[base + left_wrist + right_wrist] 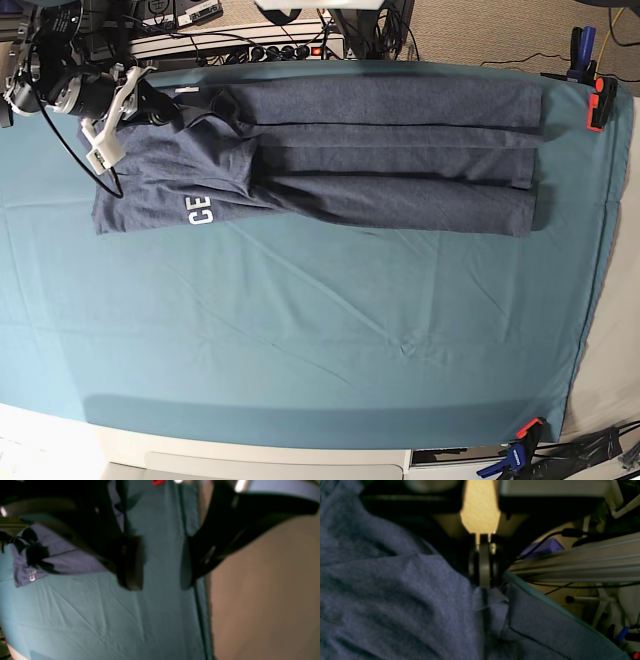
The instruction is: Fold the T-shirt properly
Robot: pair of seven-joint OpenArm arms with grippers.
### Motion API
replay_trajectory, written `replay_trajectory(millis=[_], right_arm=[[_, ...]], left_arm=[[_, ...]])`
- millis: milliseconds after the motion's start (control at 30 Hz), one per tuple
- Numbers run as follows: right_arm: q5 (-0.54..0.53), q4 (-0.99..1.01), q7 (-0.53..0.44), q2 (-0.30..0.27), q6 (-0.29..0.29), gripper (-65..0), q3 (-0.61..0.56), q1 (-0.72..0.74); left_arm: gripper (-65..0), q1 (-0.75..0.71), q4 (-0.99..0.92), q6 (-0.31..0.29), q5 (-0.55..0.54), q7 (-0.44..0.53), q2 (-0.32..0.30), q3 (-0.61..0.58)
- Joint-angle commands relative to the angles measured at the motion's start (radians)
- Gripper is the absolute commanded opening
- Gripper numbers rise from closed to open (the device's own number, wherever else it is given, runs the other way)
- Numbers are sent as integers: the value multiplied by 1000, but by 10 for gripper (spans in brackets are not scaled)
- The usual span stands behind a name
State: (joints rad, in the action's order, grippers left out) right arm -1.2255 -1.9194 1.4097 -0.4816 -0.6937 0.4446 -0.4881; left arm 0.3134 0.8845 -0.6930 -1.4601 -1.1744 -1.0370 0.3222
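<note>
Teal tablecloth covers the whole work surface, clamped at the corners with orange clamps; cables and a power strip run along the far edge.

T-shirt, slate-blue, lies folded lengthwise into a long band across the far part of the cloth. White letters "CE" show on the section under my right arm.

Right gripper: I see the jaws pressed together with a bunched ridge of shirt fabric pinched at their tips. In the base view it sits at the far corner of the band, right by the table's back edge. Fabric spreads out below and to the left of the jaws in the wrist view; the teal cloth edge and an aluminium rail run off to their right.

Left gripper: jaws part open, nothing between them, hovering over bare tablecloth. Shirt end with the lettering lies well off to the left of the fingers in that wrist view, apart from them. Floor, tan, past the cloth edge to their right. This gripper is not visible in the base view.
</note>
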Motion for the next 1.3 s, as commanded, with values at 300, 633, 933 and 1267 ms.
replay_trajectory(millis=[300, 633, 933, 1267], right_arm=[[-16, -18, -13, -17, -4, -650, 6, -76], [98, -18, -13, -18, -4, -650, 8, -80], [280, -18, -13, -17, -4, -650, 8, -80], [284, -18, -13, -17, -4, -650, 8, -79]], left_arm=[[-378, 19, 13, -5, -23, 15, -49, 10], [-378, 13, 13, -5, -23, 14, -45, 10], [-378, -5, 13, -5, -23, 13, -38, 10], [-378, -87, 13, -5, -23, 14, 31, 10]])
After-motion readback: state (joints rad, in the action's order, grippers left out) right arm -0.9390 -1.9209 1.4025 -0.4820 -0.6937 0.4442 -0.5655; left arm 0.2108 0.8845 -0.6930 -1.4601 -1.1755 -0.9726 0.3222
